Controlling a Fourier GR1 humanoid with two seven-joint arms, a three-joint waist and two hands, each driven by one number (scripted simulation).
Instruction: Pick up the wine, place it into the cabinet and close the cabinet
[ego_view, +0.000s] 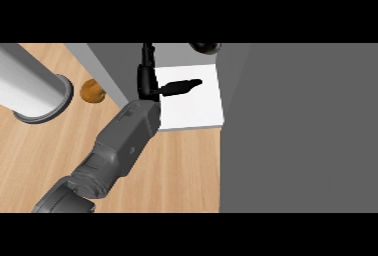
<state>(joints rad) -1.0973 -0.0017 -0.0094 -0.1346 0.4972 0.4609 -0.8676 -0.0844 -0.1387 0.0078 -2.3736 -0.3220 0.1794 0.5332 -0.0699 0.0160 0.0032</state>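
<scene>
Cabinet: a grey cabinet fills the right and far side of the view. Its big flat grey panel hides most of the bench on the right. Between that panel and a narrower slanted grey panel on the left, a white inner shelf shows.
Contents: at the far edge of the white shelf sits a dark round thing, seemingly the wine bottle. Only a small part of it shows.
Wine's axis: it appears to be seen end-on from above, so it would stand upright; which way its neck points I cannot tell.
Left hand: the black left hand is over the shelf's left edge, its grey forearm coming in from the near left. Its fingers are straight, pointing far along the slanted panel, the thumb sticking out to the right over the shelf. It holds nothing and is apart from the wine.
Bench: light wooden bench.
Other things: a pale grey upright cylinder with a ringed base at far left; just right of it, a small brown round object.
</scene>
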